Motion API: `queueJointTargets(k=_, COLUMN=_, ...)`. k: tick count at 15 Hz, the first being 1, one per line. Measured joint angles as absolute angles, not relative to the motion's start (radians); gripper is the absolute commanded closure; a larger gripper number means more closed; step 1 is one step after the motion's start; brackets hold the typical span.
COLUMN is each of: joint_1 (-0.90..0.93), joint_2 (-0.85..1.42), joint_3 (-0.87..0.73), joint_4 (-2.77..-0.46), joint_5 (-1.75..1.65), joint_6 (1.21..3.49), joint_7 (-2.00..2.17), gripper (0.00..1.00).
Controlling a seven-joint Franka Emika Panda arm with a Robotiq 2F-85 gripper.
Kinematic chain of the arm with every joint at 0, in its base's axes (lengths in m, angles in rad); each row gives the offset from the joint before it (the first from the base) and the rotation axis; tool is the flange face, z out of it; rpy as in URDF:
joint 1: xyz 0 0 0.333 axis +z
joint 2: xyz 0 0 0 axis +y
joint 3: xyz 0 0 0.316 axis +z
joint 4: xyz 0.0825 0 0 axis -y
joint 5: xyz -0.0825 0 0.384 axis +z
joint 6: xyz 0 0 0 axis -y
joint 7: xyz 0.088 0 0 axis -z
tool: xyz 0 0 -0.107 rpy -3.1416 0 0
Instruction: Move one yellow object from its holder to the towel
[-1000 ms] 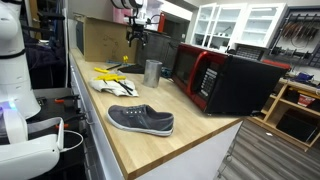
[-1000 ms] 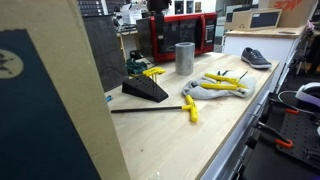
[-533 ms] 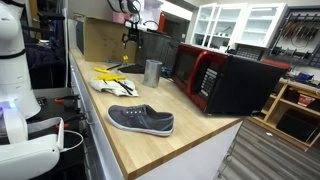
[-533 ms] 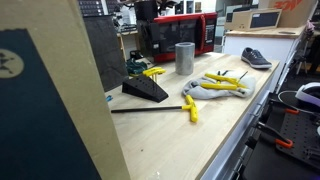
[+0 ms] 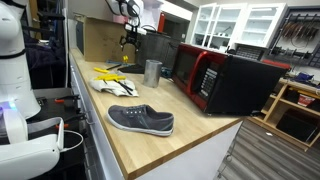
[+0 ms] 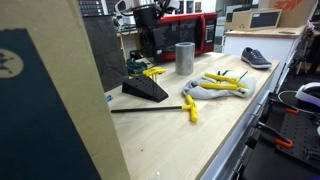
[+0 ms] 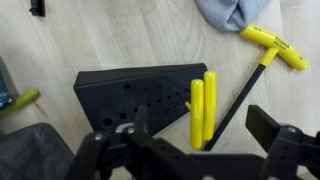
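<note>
Hovering above the holder [image 7: 130, 95], the gripper [image 7: 203, 130] is spread wide and empty, so this looks like the approach before the pick. Two yellow handles [image 7: 203, 100] sit side by side in the holder just under the jaws; the towel [image 7: 230, 12] lies nearby, beside a loose tool [image 7: 272, 45]. Next move likely needs a straight drop, centred on one handle only, then a close.

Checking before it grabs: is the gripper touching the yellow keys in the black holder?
Apart. In an exterior view the gripper hangs above the yellow keys, with a clear gap.
</note>
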State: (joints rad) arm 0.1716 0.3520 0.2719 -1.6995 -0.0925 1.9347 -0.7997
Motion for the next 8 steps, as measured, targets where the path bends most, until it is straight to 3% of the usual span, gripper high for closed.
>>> queueJointTargets(k=8, joint_1=0.172, joint_2=0.395, joint_3=0.272, joint_4=-1.679, joint_5=-0.093, joint_6=1.926, joint_7=-0.802, gripper=0.00)
